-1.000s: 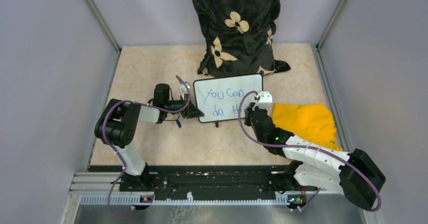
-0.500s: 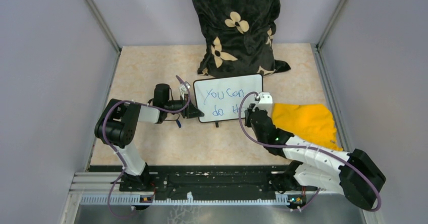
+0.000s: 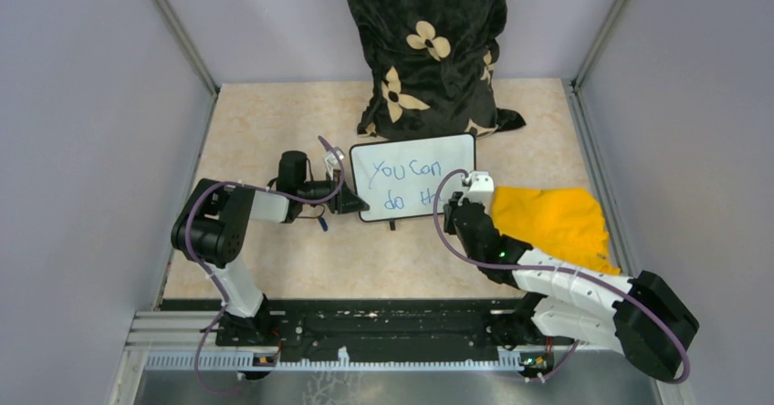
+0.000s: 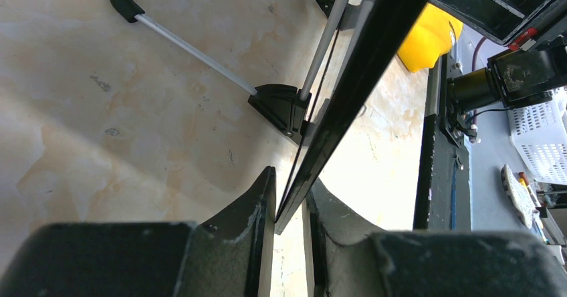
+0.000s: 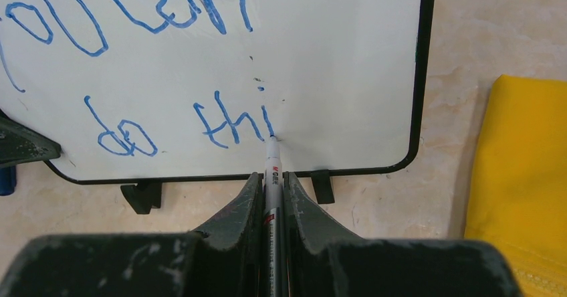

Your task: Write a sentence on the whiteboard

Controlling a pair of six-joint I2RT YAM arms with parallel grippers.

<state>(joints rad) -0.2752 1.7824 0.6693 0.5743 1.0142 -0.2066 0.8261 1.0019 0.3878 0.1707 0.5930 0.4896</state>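
Note:
The whiteboard (image 3: 413, 177) stands on two small black feet mid-table, also shown in the right wrist view (image 5: 321, 63). Blue words on it read "You Can" above "do thi" (image 5: 231, 124). My right gripper (image 5: 272, 176) is shut on a white marker (image 5: 273, 170) whose tip touches the board at the foot of the "i". It shows from above (image 3: 456, 206) at the board's lower right. My left gripper (image 3: 358, 206) is shut on the board's left edge; in the left wrist view the black frame (image 4: 334, 103) runs edge-on between its fingers (image 4: 264, 203).
A yellow cloth (image 3: 552, 223) lies right of the board, under my right arm. A black pillow with cream flowers (image 3: 424, 45) stands behind the board against the back wall. Grey walls close the table on three sides. A small blue object (image 3: 322, 223) lies below my left gripper.
My right gripper has shifted slightly right and down along the second line; the left arm and the board have not moved.

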